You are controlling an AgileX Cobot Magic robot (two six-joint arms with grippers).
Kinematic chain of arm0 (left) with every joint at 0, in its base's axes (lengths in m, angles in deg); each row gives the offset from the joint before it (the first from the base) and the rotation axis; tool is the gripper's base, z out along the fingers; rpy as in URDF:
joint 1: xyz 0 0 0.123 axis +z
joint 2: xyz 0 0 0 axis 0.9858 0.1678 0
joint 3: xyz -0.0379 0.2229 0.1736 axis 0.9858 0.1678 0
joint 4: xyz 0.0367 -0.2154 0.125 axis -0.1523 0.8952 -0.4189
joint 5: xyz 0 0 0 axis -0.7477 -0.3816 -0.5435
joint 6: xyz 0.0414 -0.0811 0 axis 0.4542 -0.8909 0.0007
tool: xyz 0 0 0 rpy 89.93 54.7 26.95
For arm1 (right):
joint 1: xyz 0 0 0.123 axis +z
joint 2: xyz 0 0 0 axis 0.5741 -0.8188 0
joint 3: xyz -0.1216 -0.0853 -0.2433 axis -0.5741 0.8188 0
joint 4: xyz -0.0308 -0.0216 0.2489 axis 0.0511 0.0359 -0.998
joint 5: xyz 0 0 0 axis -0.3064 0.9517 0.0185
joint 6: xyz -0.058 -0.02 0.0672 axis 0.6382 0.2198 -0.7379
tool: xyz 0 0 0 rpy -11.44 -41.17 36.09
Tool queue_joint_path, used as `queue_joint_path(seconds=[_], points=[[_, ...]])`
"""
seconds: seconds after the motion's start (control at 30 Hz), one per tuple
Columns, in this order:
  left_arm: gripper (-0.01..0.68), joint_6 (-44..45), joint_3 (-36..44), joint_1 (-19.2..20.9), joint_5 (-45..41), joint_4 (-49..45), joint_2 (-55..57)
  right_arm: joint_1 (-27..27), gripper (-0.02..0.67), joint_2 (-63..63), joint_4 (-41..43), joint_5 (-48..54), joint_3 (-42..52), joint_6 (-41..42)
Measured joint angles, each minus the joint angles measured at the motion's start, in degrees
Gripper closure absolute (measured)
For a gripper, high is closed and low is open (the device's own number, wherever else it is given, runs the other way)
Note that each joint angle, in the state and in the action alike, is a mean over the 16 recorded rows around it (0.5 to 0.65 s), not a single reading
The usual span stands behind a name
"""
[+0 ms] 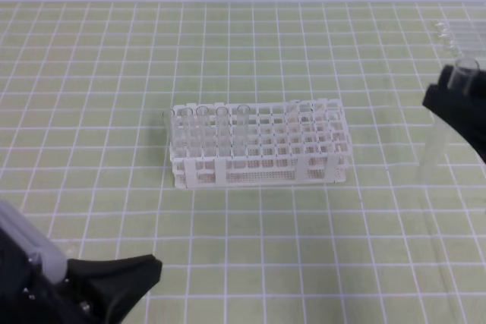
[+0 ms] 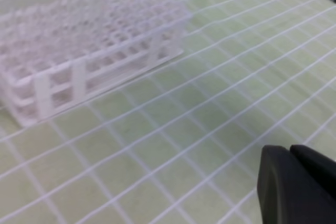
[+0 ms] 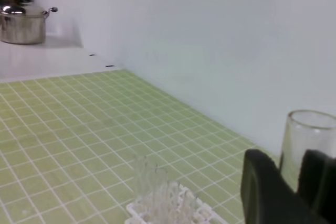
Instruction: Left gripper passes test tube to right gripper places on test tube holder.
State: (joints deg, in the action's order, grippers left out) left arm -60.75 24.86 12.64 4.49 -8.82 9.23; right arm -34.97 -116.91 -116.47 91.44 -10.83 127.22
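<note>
The test tube [image 1: 431, 149] stands nearly upright above the mat at the far right, rim up, with my right gripper [image 1: 444, 96] shut on its upper part. The right wrist view shows its flared rim [image 3: 310, 135] between the two black fingers [image 3: 262, 192]. At the centre of the mat sits the white test tube holder [image 1: 258, 149], with several clear tubes in its left columns; it is left of and below the held tube. My left gripper [image 1: 152, 267] is low at the front left, shut and holding nothing. Its fingers [image 2: 273, 182] point toward the holder [image 2: 89, 40].
Spare clear tubes [image 1: 456, 32] lie at the back right corner of the green gridded mat [image 1: 250, 248]. A steel pot [image 3: 21, 22] stands on a white shelf far behind. A white wall borders the mat's far edge.
</note>
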Motion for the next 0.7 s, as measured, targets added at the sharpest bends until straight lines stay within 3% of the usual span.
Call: queue_joint_path(seconds=[0.37, 0.7], points=[[0.675, -0.29, 0.51, 0.00, -6.38, 0.47, -1.05, 3.50, 0.548, -14.18, 0.00, 1.56, -10.06, 1.54], [0.675, -0.31, 0.49, -0.01, -6.97, 0.17, -1.08, 5.42, 0.548, -19.56, 0.00, 0.56, -13.86, 2.10]])
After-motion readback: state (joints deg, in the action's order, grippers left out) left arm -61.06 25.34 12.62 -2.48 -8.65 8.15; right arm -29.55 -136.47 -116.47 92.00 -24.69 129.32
